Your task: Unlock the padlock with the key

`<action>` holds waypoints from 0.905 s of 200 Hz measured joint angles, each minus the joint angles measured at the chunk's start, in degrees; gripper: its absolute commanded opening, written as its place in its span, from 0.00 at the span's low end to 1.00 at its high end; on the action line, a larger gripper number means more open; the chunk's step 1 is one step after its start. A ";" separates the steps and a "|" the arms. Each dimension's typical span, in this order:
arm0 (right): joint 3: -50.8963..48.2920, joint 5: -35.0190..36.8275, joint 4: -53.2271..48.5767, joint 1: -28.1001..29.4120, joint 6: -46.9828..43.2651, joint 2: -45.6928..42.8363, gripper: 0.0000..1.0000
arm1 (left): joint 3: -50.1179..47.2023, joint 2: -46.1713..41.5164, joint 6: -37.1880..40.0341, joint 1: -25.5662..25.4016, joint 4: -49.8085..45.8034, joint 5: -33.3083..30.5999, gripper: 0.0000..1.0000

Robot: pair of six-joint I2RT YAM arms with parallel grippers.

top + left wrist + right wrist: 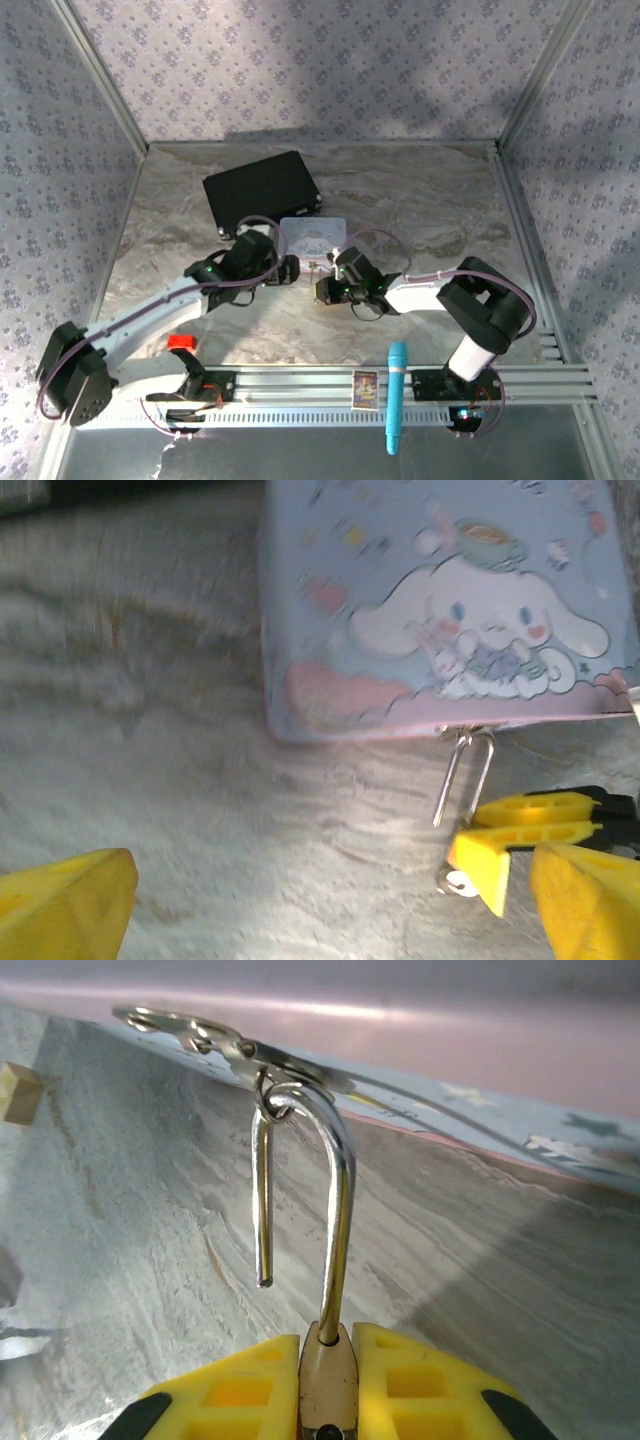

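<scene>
On marbled tabletop (420, 200) (floral walls (300, 60) around); right claw (328, 1348) pinches padlock (327, 1380); left claw (335, 880) spread wide.

The padlock (328, 1370) at near edge of tin (440, 610), case (262, 190) behind-left

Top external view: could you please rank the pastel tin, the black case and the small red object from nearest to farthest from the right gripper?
From the right gripper:
1. pastel tin, just beyond it at mid-table.
2. black case, farther back and to the left.
3. red object, at the near left, by the left arm's base.
</scene>
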 measured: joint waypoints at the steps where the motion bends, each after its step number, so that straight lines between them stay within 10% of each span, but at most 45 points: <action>1: -0.09 -0.11 0.07 -0.09 0.00 -0.09 0.05 | 0.61 0.50 0.90 -0.22 -0.09 -0.46 0.99; 73: -6.36 -11.28 8.55 -7.54 0.70 -2.47 0.01 | 14.75 22.12 35.21 -8.83 -0.31 -6.58 0.79; 181: -9.79 -9.46 21.53 -7.78 8.13 -0.24 0.00 | 15.91 30.71 47.65 -9.09 5.09 -14.58 0.40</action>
